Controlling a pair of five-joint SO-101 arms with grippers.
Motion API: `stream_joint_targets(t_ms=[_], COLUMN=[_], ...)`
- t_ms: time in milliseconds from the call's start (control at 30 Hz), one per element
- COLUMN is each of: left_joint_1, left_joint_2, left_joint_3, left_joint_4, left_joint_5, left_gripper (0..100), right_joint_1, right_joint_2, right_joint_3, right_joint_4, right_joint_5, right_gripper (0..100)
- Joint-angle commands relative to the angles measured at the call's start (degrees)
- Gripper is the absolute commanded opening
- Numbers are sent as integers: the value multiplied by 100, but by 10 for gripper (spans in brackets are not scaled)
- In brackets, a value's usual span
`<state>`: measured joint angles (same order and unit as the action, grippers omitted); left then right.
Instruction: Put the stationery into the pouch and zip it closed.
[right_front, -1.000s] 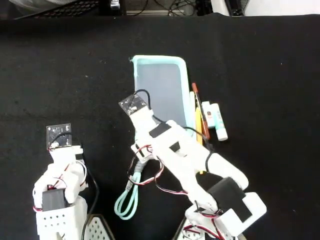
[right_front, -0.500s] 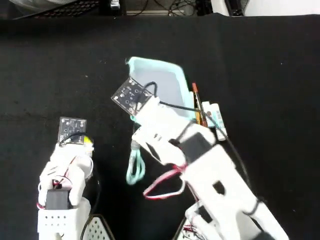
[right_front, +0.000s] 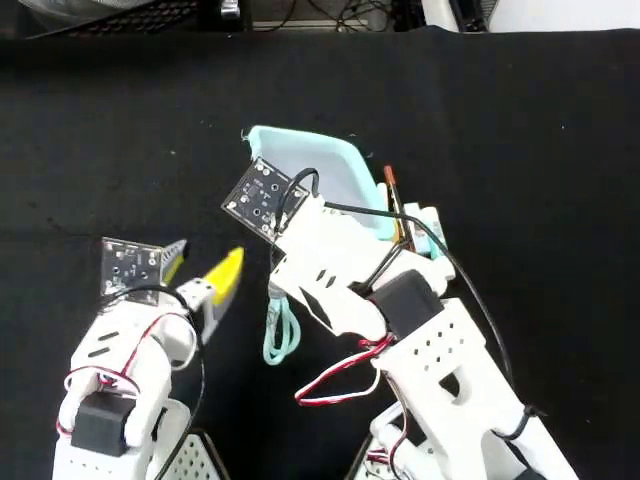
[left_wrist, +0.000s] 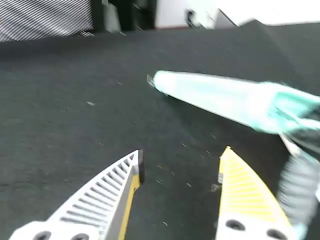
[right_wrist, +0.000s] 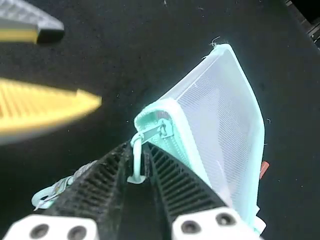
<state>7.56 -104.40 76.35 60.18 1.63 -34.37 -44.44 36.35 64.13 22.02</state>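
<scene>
Two grippers are at work around the mint pouch (right_front: 325, 170), which lies in the upper centre of the high view on the black table (right_front: 530, 130). The right gripper (right_wrist: 135, 150) has its dark jaws pinched together on the pouch's teal cord (right_wrist: 135, 162), just beside the zipper end. That corner of the pouch is tilted up off the cloth, probably to put tension on the pull. The slack cord hangs as a loop just below centre frame. The left gripper (right_front: 208, 255), at lower left, has its yellow and grey fingers spread apart around nothing. It points toward the pouch but is well apart from it, and I judge it is placed to brace the pouch while the other arm works the zip. An orange-red pencil (right_front: 391, 190) and a white stick (right_front: 430, 222) lie just beside the pouch's right edge, outside it and partly hidden under the right arm, so the filling is not yet done. Whether the zip is open cannot be made out.
</scene>
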Motion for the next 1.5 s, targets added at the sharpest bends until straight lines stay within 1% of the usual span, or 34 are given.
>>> stream_joint_targets(t_ms=[0, 167, 233, 433, 567, 667, 833, 900, 1233, 1300, 1400, 1433, 1467], left_joint_1=[374, 418, 418, 435, 435, 444, 708, 716, 673, 690, 699, 699, 681], left_joint_2=[-18, 18, 229, 1679, 2655, 3051, 3086, 3121, 3147, 3147, 3147, 3147, 3147], left_joint_3=[-558, -673, -716, -1218, -1613, -1684, -1560, -1587, -1534, -1499, -1288, -1218, -1130], left_joint_4=[105, -220, -440, -1143, -1152, -1152, -1178, -1204, -1846, -1811, -1873, -1934, -1996], left_joint_5=[88, 79, 79, 88, 79, 79, 79, 79, 44, 44, 44, 44, 44], left_gripper=[273, 274, 274, 274, 274, 274, 274, 274, 273, 235, 106, 89, 95], right_joint_1=[35, 35, 35, 35, 35, 35, 35, 35, 35, 35, 44, 44, 44], right_joint_2=[-154, -154, -154, -154, -154, -154, -154, -154, -154, -189, -198, -198, -198], right_joint_3=[-338, -330, -321, -312, -312, -312, -312, -312, -321, -321, -338, -338, -338], right_joint_4=[-26, -9, -9, 9, 9, 9, 9, 18, 149, 202, 264, 255, 255], right_joint_5=[132, 158, 158, 132, 123, 123, 123, 123, 132, 132, 123, 123, 123], right_gripper=[12, 12, 12, 12, 12, 12, 12, 12, 12, 12, 12, 12, 12])
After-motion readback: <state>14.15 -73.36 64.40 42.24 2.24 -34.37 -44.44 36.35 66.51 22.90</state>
